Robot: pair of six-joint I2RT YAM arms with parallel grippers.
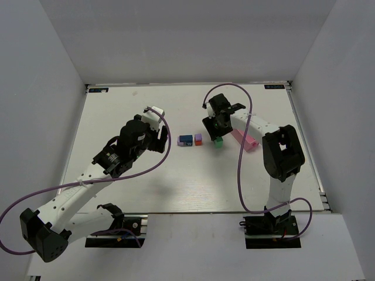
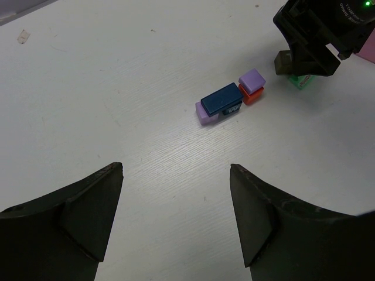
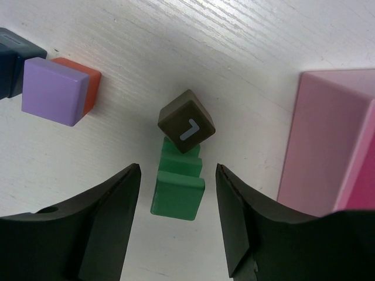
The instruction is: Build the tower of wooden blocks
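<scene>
A blue brick [image 2: 221,98] lies on a lilac block [image 2: 203,114]. Right beside them a lilac cube [image 2: 252,79] sits on a red block [image 2: 251,95]; both groups show mid-table in the top view [image 1: 186,140]. Stepped green blocks [image 3: 179,181] lie between the tips of my right gripper [image 3: 177,170], which is open above them. A dark brown cube with a white mark [image 3: 186,121] overlaps their far end. My left gripper [image 2: 176,167] is open and empty, hovering left of the blue brick. In the top view the left gripper [image 1: 161,137] and right gripper [image 1: 220,130] flank the blocks.
A pink rectangular tray [image 3: 328,140] lies just right of the green blocks, under the right forearm in the top view [image 1: 246,139]. White walls enclose the table on three sides. Purple cables loop from both arms.
</scene>
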